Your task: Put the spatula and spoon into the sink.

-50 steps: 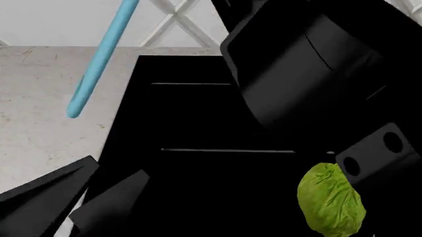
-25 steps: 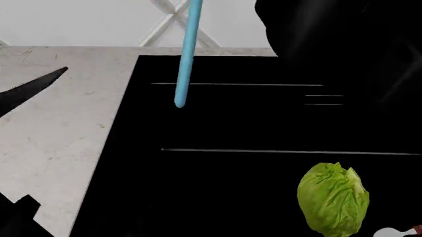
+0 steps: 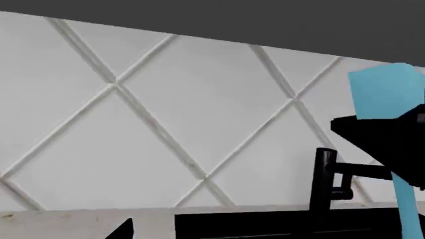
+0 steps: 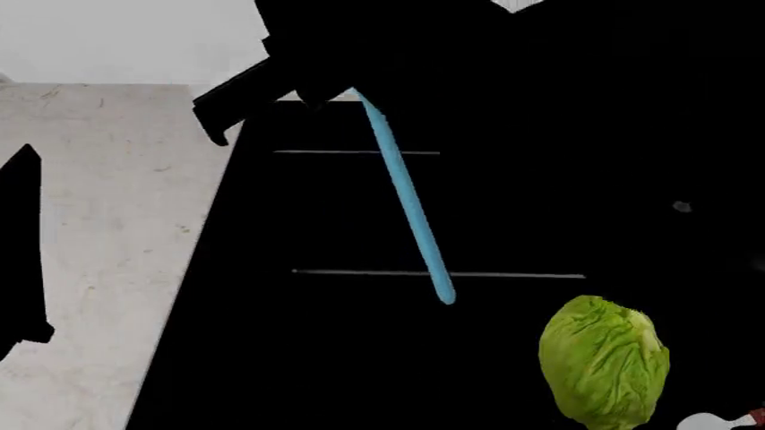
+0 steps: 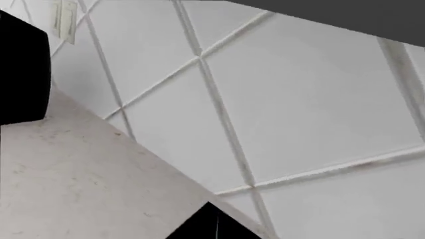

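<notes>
The light-blue spatula (image 4: 409,202) hangs slanted over the black sink (image 4: 299,358), its lower tip near the basin's middle. My left gripper (image 4: 340,90) is shut on its upper end at the top of the head view. The left wrist view shows that gripper (image 3: 391,134) clamped across the spatula (image 3: 385,92) just below the wide blade. The spoon (image 4: 715,421), whitish head and reddish handle, lies at the lower right corner beside the lettuce. My right gripper (image 4: 21,251) hangs over the counter at the far left, holding nothing; one fingertip (image 3: 125,231) shows off-centre.
A green lettuce (image 4: 604,358) lies in the sink's near right part. Pale marble-look counter (image 4: 107,224) runs along the sink's left. The black tap (image 3: 324,184) stands at the sink's back edge before the white tiled wall (image 3: 166,124).
The spatula has travelled right from above the counter to over the sink, its tip swinging from lower left to lower right. The left arm now crosses the top; the right gripper has drawn back left.
</notes>
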### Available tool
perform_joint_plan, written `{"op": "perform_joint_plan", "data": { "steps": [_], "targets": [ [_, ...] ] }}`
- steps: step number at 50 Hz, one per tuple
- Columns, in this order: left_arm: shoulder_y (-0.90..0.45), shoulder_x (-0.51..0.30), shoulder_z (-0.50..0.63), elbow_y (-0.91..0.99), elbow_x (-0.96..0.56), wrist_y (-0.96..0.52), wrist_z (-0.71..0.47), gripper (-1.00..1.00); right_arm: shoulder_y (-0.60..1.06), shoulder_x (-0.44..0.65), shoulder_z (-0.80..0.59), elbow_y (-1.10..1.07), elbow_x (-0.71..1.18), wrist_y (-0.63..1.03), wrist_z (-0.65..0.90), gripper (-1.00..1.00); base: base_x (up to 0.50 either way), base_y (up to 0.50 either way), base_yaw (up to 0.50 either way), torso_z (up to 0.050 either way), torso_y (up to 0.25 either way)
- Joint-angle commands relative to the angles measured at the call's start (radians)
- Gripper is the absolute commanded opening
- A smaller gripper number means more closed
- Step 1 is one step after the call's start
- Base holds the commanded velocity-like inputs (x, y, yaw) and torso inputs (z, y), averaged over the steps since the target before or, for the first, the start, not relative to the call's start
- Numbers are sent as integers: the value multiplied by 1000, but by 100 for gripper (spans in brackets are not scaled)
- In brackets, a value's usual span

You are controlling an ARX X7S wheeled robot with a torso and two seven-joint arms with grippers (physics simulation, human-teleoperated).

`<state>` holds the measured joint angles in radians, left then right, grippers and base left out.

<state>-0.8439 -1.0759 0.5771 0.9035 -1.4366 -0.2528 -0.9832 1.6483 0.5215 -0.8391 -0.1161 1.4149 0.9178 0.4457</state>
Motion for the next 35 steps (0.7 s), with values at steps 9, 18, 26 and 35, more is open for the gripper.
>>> {"op": "perform_joint_plan", "data": {
  "steps": [9,18,26,35],
  "targets": [
    [82,-76,-24,-41,-110,112,-59,100,-6,15,-222,31,-214,80,-253,-100,0,0,0,0,0],
    [98,-85,-33,-45,-112,130,-53,100,24,1,-321,134,-271,127,-398,-100,0,0,0,0,0],
    [114,-81,-29,-58,-92,132,-43,100,47,0,-415,154,-323,171,-487,-100,0,0,0,0,0],
    [123,-75,-23,-60,-77,127,-34,100,55,-26,-502,214,-365,209,-564,-100,0,0,0,0,0]
  ]
}}
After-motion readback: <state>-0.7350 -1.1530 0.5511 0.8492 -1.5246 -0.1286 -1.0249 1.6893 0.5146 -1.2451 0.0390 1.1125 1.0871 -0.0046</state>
